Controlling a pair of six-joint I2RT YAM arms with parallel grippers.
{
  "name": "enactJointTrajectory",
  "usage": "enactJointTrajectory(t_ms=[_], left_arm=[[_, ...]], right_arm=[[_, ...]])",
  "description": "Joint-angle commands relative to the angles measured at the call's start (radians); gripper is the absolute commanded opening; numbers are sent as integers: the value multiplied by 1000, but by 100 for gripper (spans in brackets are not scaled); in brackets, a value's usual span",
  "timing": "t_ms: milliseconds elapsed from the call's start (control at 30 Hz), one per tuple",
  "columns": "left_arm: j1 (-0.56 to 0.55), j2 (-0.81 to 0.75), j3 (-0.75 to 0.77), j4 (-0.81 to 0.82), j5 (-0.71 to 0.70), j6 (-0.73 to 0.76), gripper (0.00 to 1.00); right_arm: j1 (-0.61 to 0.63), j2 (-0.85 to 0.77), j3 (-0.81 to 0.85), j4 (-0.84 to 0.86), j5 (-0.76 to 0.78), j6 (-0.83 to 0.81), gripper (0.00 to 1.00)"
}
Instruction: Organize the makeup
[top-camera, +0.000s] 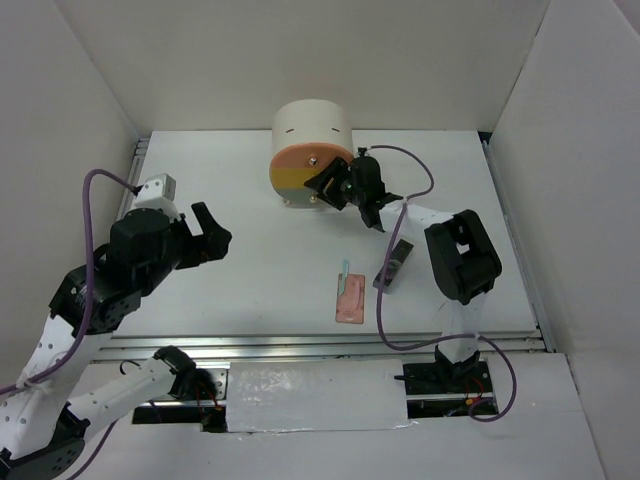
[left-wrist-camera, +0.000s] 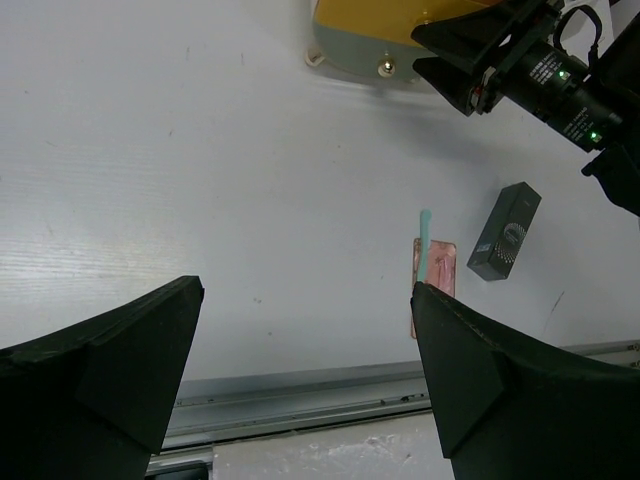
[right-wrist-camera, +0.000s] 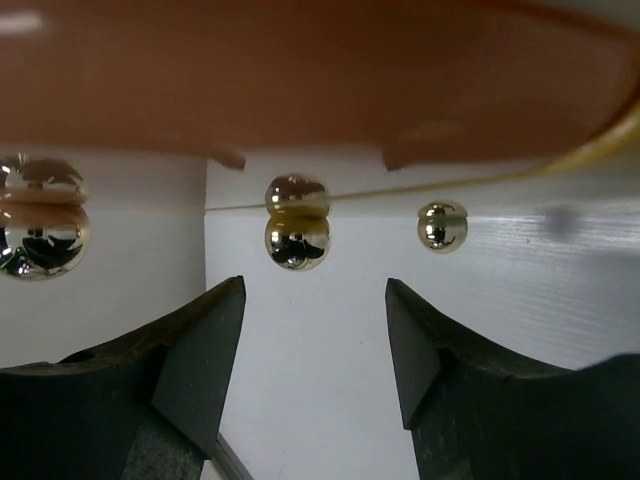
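A flat pink palette (top-camera: 350, 298) lies on the white table with a pale teal stick (top-camera: 344, 270) on its far end. A dark grey case (top-camera: 395, 265) lies just right of them. All three show in the left wrist view: palette (left-wrist-camera: 440, 272), stick (left-wrist-camera: 424, 235), case (left-wrist-camera: 505, 232). My left gripper (top-camera: 214, 236) is open and empty, well left of them; its tips frame bare table in its wrist view (left-wrist-camera: 308, 300). My right gripper (top-camera: 328, 184) is open and empty at the drum box's front. A gold knob (right-wrist-camera: 297, 240) hangs just ahead of its jaws (right-wrist-camera: 315, 335). Brushes and the orange-pink stick are out of view.
The cream drum-shaped box (top-camera: 310, 135) lies on its side at the back centre, with its orange and yellow drawer fronts (top-camera: 298, 170) facing me. White walls close in the table on three sides. A metal rail (top-camera: 320, 345) runs along the near edge.
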Motion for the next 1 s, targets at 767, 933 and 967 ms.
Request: enactJointTrajectory(t_ms=[767, 933, 967], left_arm=[[4, 67, 19, 43, 14, 62, 99], [4, 85, 16, 62, 25, 68, 100], [4, 88, 15, 66, 27, 68, 100]], right_arm=[[-24, 38, 67, 120, -58, 10, 22], [-15, -13, 10, 153, -81, 16, 18], [-12, -22, -4, 158, -77, 19, 18]])
